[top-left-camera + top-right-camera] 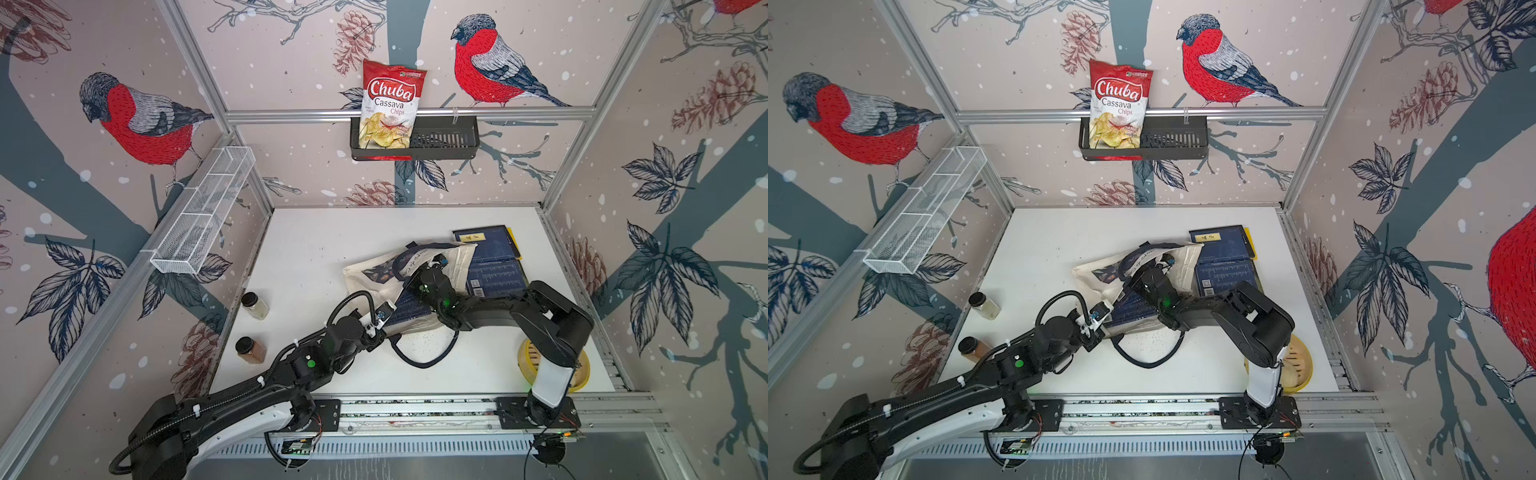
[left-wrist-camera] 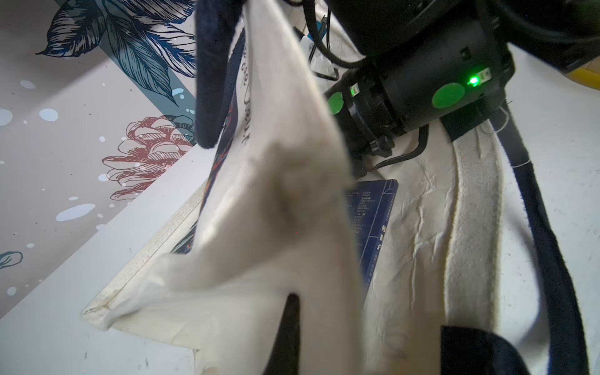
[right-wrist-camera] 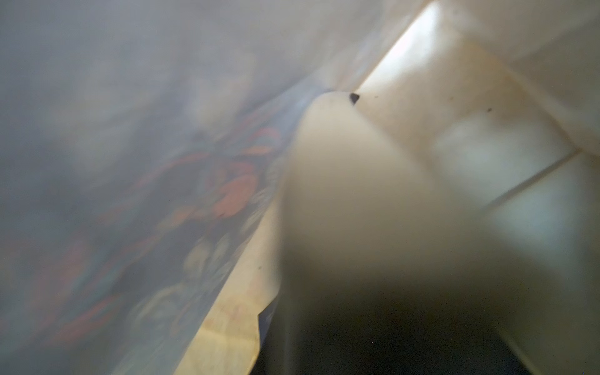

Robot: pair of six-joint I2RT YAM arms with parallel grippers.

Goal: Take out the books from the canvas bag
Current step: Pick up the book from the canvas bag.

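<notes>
The bag [image 1: 370, 276] lies on its side on the white desk [image 1: 316, 249], and we give every place from this bag. Our left tool [image 1: 381, 332] is at the near edge of the bag's mouth. It is closed narrow on the cream cloth and holds the upper layer up, as the left wrist view shows. Our right tool [image 1: 417, 275] reaches inside the bag from the right side. It is closed narrow too, but the right wrist view is blurred and full of cloth, so we cannot tell if it grips anything.

One dark blue book [image 1: 409, 309] lies flat inside the open mouth of the bag. More books [image 1: 494, 266], dark blue with one yellow edge, lie in a loose pile on the desk, right against the right side of the bag. One dark strap [image 1: 424, 357] of the bag makes a loop on the desk in front of it. A pale jar [image 1: 254, 305] and a brown jar [image 1: 250, 350] stand well to the left of the bag.
</notes>
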